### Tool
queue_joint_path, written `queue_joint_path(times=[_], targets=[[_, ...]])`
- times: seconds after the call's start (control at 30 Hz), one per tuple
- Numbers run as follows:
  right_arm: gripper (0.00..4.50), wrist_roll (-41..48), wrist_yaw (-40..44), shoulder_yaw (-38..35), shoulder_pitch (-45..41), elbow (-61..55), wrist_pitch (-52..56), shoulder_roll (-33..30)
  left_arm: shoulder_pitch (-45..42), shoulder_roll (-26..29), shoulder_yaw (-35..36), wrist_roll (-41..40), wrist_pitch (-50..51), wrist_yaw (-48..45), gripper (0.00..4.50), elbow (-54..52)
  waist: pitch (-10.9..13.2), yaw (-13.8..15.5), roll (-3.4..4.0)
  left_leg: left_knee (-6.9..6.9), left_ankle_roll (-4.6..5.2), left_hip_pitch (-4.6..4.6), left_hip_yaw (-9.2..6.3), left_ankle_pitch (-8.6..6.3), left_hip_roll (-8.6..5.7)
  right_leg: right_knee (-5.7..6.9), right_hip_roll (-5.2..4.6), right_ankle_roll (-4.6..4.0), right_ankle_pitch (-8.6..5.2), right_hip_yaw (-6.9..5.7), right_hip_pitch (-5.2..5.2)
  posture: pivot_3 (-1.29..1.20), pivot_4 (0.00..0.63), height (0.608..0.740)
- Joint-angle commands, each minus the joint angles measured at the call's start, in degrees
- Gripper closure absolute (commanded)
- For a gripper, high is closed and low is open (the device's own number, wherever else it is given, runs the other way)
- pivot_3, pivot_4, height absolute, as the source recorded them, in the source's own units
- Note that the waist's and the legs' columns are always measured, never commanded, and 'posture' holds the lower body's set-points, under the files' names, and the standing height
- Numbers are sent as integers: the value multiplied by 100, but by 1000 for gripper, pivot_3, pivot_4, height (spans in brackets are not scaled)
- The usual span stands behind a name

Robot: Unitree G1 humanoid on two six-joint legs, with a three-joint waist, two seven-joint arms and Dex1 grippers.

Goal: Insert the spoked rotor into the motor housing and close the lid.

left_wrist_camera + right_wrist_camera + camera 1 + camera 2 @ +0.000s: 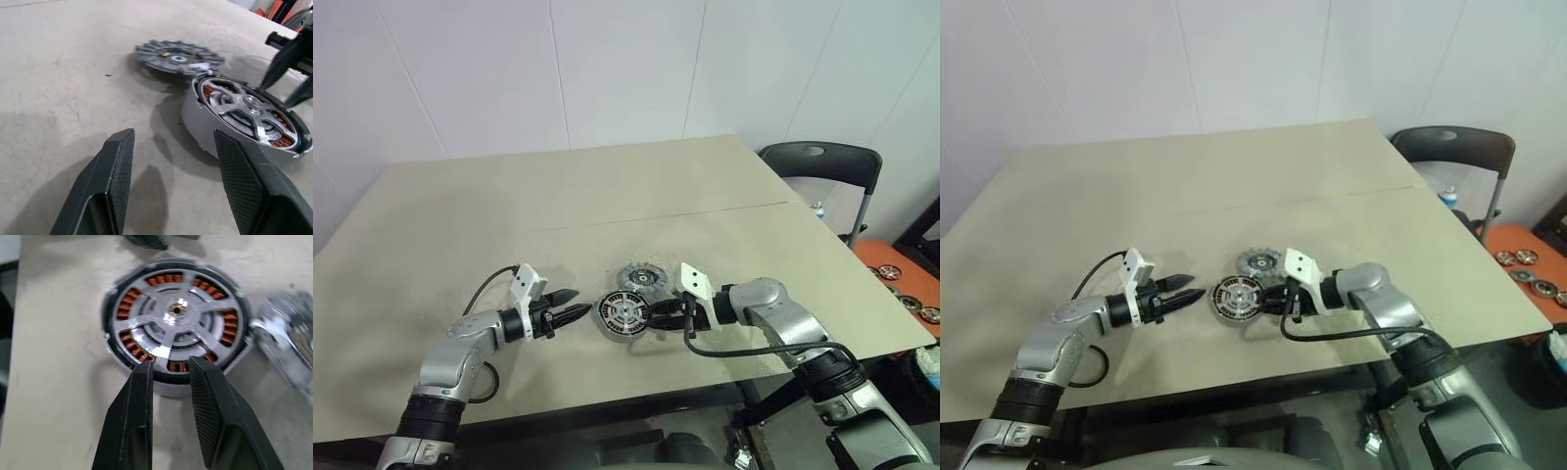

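Shows rotor seemingly seated in housing, lid just beside; left gripper released, right gripper narrowly parted, empty, at rim; next calls for lifting lid on

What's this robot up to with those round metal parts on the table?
It is putting a small motor together. The motor housing sits on the table with the spoked rotor already seated inside, copper windings showing between its spokes. The right tool hovers at the housing's near rim, fingers slightly apart and holding nothing. The left tool waits open on the housing's other side. The lid lies just behind the housing, not yet on.
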Motion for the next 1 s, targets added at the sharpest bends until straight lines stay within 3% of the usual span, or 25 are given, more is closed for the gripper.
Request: queue_joint_path(times=[0.03,0.27,0.6,0.83,1.0], targets=[[2960,380,-286,-567,-247,323,595,173,-76,6,92,-15,-95,8,1748,-130,1,8,0,2,-2,0,0,1,0,3,0,-1,0,0,0,0,0,740],[720,1653,-504,-1615,-337,608,2562,505,-102,10,79,11,-99,-6,1748,-79,2,18,3,-3,-2,-12,-4,2,0,2,0,-1,1,-1,-14,0,0,740],[720,2174,-1410,-2320,-439,1249,3766,1226,-89,-39,48,44,-115,19,1748,-42,3,3,6,-7,4,-20,0,-2,-1,-1,-2,-1,2,1,-22,0,0,740],[720,2047,-2155,-2637,-797,1752,3477,1845,-54,-74,45,44,-97,60,1748,-63,2,-8,8,-5,2,-14,4,-1,-1,9,-1,-1,2,3,-22,0,0,740],[720,1758,-2419,-2481,-993,2032,2921,2103,-43,-86,59,37,-100,92,1748,-88,2,-6,9,-5,-1,-12,3,0,-1,14,0,-1,2,3,-22,0,0,740]])
